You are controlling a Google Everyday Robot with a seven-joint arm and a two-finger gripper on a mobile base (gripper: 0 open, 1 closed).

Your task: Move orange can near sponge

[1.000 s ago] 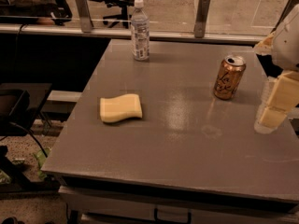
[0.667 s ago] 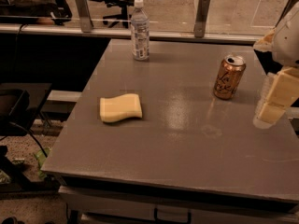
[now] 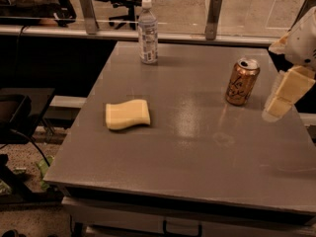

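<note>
Pincer [image 3: 279, 104] has drifted a touch toward 10 o'clock since the earlier frame, closing on the can; nothing else has shifted.

- Can [image 3: 242, 81]: upright at about 2 o'clock on the worktop [image 3: 197, 157], not held, well apart from the sponge.
- Sponge [image 3: 127, 114]: flat at about 9 o'clock, clear of everything else.
- Bottle [image 3: 147, 31]: upright at about 11 o'clock near the far edge, off the likely route.
- Pincer: hangs by the 3 o'clock edge, at about 4 o'clock from the can, near but not touching. Wide or narrow: cannot tell from this angle.

Judged stage: approach, grasp not yet made.

Risks from here:
- A sideways approach that meets the can's wall before straddling it would likely knock it over. A round can lying down rolls, and the 3 o'clock edge is close.
- Shiny metal gives a poor hold. A grip taken off-centre or too high could let the can slide or swing during the carry toward 9 o'clock.
- Too hard a squeeze may dent a thin can.
- Setting down with the base partly on the sponge would leave the can tilted and ready to topple. It should land on bare worktop just beside it.
</note>
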